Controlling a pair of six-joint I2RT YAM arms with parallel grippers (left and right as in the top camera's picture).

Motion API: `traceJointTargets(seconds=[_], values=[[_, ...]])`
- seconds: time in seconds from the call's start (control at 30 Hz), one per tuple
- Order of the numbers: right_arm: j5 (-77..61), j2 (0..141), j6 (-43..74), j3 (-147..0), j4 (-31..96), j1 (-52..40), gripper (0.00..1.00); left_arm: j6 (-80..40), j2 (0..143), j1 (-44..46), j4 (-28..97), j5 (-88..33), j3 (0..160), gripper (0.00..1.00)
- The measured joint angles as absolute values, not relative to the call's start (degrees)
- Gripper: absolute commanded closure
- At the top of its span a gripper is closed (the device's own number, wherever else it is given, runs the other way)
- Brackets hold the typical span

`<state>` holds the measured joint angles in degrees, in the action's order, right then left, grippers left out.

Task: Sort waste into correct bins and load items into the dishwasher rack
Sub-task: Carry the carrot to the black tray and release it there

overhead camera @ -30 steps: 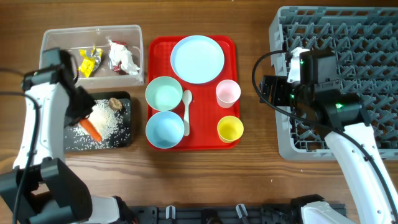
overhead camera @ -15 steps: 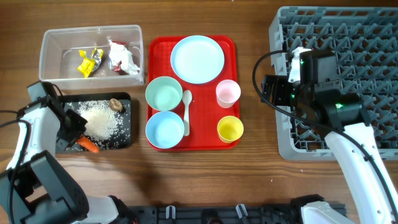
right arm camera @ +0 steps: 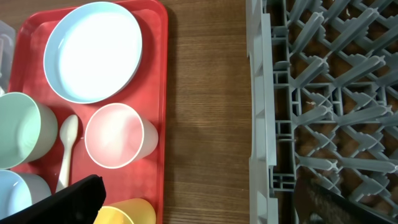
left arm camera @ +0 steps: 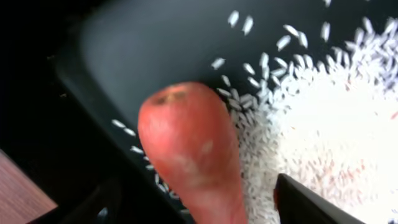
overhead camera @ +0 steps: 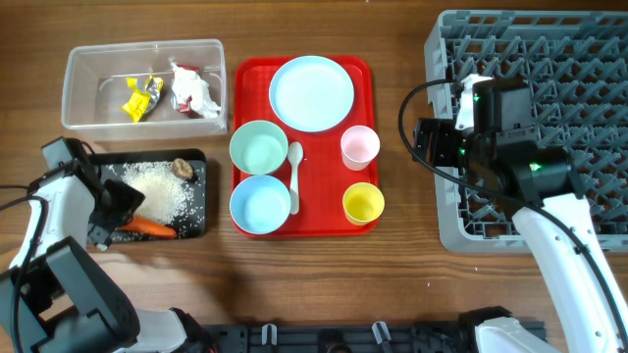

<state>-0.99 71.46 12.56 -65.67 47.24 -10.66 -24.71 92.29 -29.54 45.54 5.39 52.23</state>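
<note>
The left jaws stand apart, one dark tip on each side of the orange carrot [left arm camera: 189, 149]. A gap shows on both sides, so they grip nothing. The carrot is blunt-ended, with a brownish scar at its top and pale smudges on its skin. It lies between the jaws on the floor of the shallow black rectangular tray [overhead camera: 196, 162], its side touching the heap of white rice grains [left arm camera: 323, 124] that spreads just beyond them. A small brown food lump [overhead camera: 183, 168] sits well apart from the jaws, at the tray's far rim. The right jaws are spread wide and empty over the bare wooden surface [right arm camera: 205, 124]. The small pink cup [right arm camera: 118, 135] on the flat red serving tray [right arm camera: 154, 74] lies off one side of them, and the grey plastic lattice rack [right arm camera: 323, 93] off the other.
</note>
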Motion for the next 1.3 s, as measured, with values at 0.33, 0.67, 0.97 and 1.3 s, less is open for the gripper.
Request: traceJointTargets(seconds=[0.33,0.67,0.97,1.3], values=[[-1.0,71.5,12.6,-65.7,47.2,-10.7,0.0,-19.7,89.7,-28.7,62.7,-4.7,71.5,0.11],[-2.0,71.5,12.6,-65.7,45.8,-10.7,0.0,-13.8,81.5,-8.6,60.0,-8.9,79.5,0.1],[-4.7,71.5,12.6,-65.7,44.9,-10.7,0.0,-13.4,88.0,11.0,53.7,-9.5,79.5,0.07],[-5.6,71.5,12.6,-65.7,44.6,-10.7,0.01,-13.1,96.8,21.7,50.0,-8.6,79.5,0.06]])
